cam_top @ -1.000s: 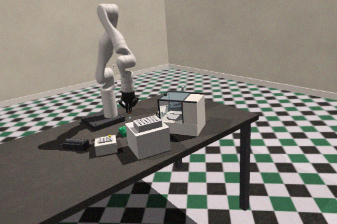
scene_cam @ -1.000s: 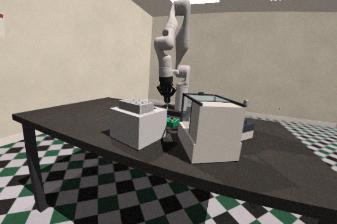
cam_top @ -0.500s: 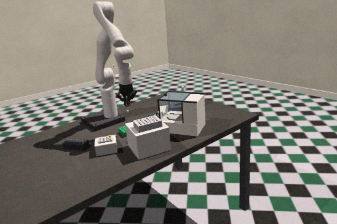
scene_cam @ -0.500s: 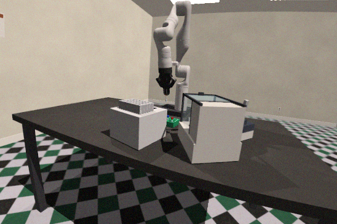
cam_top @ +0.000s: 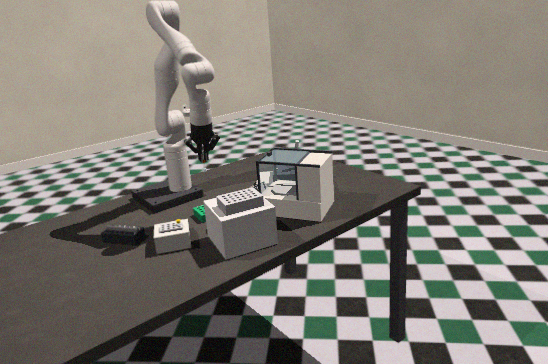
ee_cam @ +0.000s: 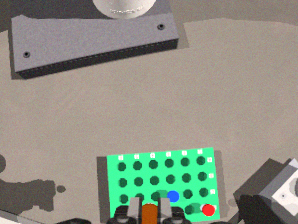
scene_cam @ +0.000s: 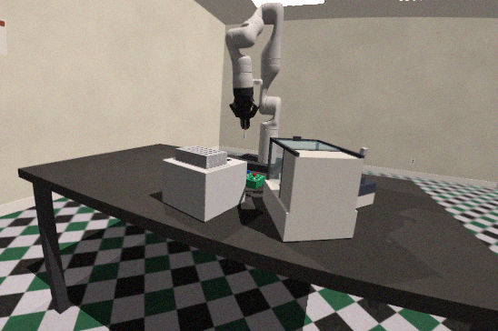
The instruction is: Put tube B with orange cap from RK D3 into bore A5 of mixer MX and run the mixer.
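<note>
My gripper (cam_top: 203,156) (scene_cam: 244,126) (ee_cam: 150,209) is shut on tube B and holds it in the air, above the rack as the wrist view shows it. Its orange cap (ee_cam: 149,215) is between the fingertips, and the pale tube body (scene_cam: 244,135) hangs upright below them. The green rack RK (cam_top: 199,213) (scene_cam: 255,180) (ee_cam: 130,174) stands on the bench with a blue cap (ee_cam: 172,196) and a red cap (ee_cam: 208,210) in it. The mixer MX (cam_top: 241,232) (scene_cam: 204,190) is the white box with a grey bored block (cam_top: 241,200) (scene_cam: 200,156) on top. No lit lamp is visible; the START key is hidden.
The balance BAL (cam_top: 326,187) (scene_cam: 320,197) with its glass case stands beside the mixer. The low white dry block DB (cam_top: 171,242), with a yellow cap (cam_top: 178,221), and the dark magnet block MG (cam_top: 123,235) stand on its other side. The spectrophotometer SP (scene_cam: 366,195) is partly hidden.
</note>
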